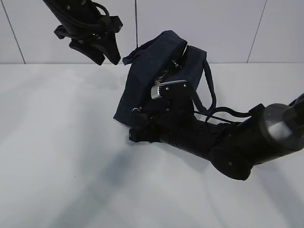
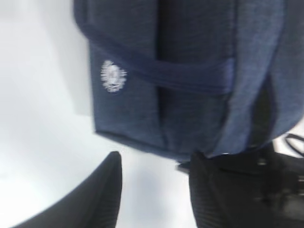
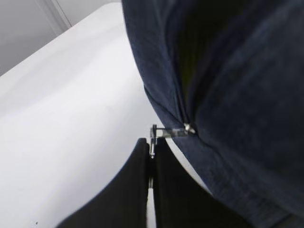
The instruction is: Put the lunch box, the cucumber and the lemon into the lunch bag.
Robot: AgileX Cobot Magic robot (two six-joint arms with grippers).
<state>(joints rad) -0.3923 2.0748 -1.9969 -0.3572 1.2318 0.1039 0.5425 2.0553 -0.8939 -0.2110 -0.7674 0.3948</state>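
The navy lunch bag [image 2: 190, 71] lay on the white worktop [image 2: 42, 142], a handle strap [image 2: 166, 71] crossing it; the left hand [image 2: 154, 190] hung above, fingers [image 2: 102, 194] apart.

My lunch bag [image 1: 142, 80] shows dark navy fabric, a silvery lining glinting inside its mouth; in my left wrist view a small white round emblem [image 2: 113, 76] sits on the blue cloth; my arms are black; the table [image 1: 61, 156] is plain white.
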